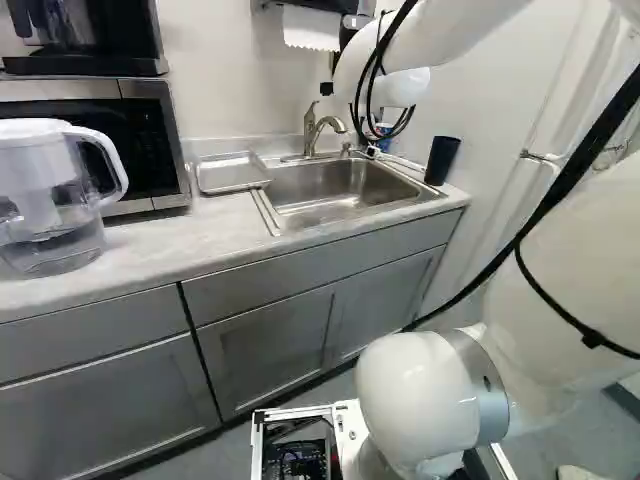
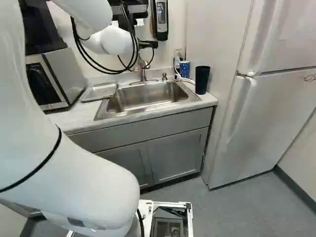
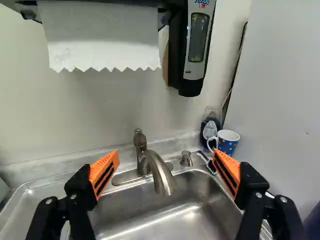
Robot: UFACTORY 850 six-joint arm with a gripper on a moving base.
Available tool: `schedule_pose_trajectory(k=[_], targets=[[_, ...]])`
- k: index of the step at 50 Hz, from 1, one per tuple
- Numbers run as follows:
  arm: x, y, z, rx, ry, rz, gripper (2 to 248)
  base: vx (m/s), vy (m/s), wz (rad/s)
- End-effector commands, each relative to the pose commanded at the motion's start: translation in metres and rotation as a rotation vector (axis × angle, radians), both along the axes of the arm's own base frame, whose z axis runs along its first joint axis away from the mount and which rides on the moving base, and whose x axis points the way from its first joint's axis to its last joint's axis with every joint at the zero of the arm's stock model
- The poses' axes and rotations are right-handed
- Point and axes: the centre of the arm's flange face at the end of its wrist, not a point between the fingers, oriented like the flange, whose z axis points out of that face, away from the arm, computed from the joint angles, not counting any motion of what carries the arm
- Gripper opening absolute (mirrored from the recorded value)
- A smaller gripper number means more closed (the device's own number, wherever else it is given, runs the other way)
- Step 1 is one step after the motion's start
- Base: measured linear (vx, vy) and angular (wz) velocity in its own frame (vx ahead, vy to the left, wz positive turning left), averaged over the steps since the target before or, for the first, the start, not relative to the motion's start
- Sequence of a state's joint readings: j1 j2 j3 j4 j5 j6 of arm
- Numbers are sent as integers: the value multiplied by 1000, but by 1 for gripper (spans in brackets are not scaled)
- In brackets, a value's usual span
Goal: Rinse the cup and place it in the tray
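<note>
A kitchen, given the sink [image 2: 143,96], microwave [image 1: 140,140] and fridge [image 2: 266,123]

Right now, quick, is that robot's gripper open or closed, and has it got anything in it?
The gripper is open, its jaws wide apart, holding nothing; the faucet shows beyond, in the gap between them.

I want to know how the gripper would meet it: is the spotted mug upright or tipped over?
Upright: in the wrist view, the spotted mug has its rim on top and its handle at the side.
</note>
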State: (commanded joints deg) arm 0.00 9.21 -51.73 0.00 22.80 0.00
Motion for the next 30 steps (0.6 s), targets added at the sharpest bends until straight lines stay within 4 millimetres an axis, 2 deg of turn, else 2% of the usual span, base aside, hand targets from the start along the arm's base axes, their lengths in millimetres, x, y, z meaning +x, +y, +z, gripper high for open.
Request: schedule_pose_trajectory(k=[30], targets=[[32, 0, 0, 0, 17, 0, 247, 0, 0, 0]])
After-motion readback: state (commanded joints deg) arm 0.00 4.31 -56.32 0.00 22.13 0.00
